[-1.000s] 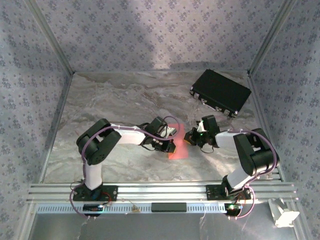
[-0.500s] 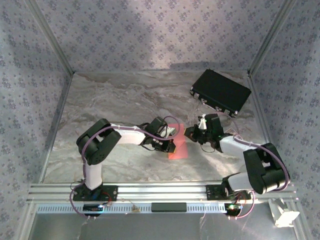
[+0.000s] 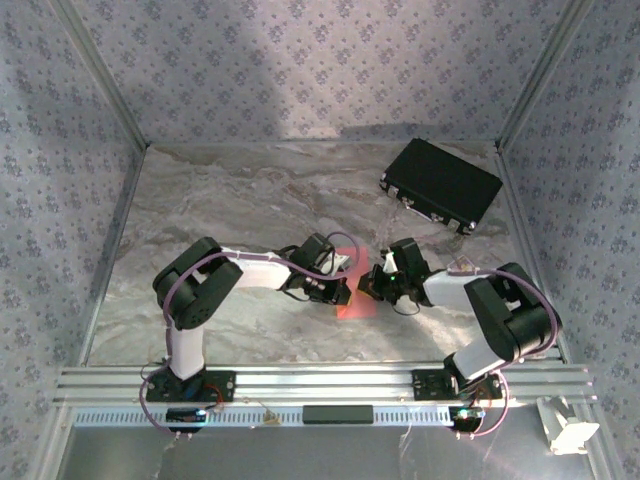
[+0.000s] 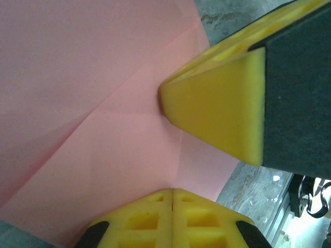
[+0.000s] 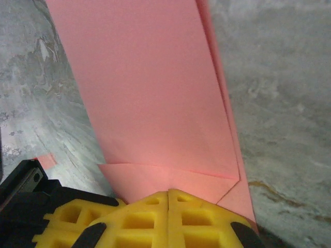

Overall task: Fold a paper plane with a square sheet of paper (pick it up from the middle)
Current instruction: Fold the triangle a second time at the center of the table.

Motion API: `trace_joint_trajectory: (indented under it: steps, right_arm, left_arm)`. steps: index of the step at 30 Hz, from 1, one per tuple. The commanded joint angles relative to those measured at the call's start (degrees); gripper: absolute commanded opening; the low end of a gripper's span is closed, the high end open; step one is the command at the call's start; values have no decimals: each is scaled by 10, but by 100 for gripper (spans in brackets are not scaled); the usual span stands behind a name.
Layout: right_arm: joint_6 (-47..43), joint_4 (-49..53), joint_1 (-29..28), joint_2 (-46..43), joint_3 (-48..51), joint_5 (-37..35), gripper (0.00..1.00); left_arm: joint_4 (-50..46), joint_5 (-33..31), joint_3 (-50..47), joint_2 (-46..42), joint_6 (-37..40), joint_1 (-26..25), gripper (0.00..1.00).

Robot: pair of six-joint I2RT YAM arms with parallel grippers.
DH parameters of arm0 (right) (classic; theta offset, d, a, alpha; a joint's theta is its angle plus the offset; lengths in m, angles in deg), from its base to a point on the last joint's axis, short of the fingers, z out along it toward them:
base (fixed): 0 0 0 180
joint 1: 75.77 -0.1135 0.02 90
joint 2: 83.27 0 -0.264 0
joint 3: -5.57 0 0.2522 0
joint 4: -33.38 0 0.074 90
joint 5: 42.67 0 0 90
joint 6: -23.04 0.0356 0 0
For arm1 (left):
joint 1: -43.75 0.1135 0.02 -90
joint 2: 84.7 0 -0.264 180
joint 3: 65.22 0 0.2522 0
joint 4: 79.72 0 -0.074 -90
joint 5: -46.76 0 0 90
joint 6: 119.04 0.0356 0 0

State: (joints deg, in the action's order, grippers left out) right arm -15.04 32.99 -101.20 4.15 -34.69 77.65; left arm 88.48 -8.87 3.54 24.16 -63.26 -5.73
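Around the grey marble table (image 3: 220, 200) we find bare room at the left and far side — the black case (image 3: 441, 184) sits well apart at the far right. The square sheet of paper (image 3: 358, 303), creased narrow, lies flat at centre. The left gripper (image 3: 343, 291) and right gripper (image 3: 367, 285) press down on it close together — both closed tight, and we see nothing pinched.

The left arm (image 3: 252, 267) and right arm (image 3: 447, 288) had white links between bulky black joint housings, looped by thin purple cables (image 3: 168, 296). The right gripper (image 5: 168, 199) had yellow fingers (image 5: 134, 217) with square moulded pockets.
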Motion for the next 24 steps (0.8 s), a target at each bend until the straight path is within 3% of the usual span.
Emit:
trace_joint_trajectory:
  steps: [1, 13, 24]
  right_arm:
    - [10, 19, -3, 7, 22, -66, 0]
    - [7, 30, 4, 6, 26, -72, 0]
    - [7, 24, 2, 8, 22, -61, 1]
  left_arm:
    - [-34, 7, -16, 0, -9, 0, 4]
    - [-109, 13, -56, -66, 37, -5, 7]
    - [-32, -14, -12, -100, -31, -4, 6]
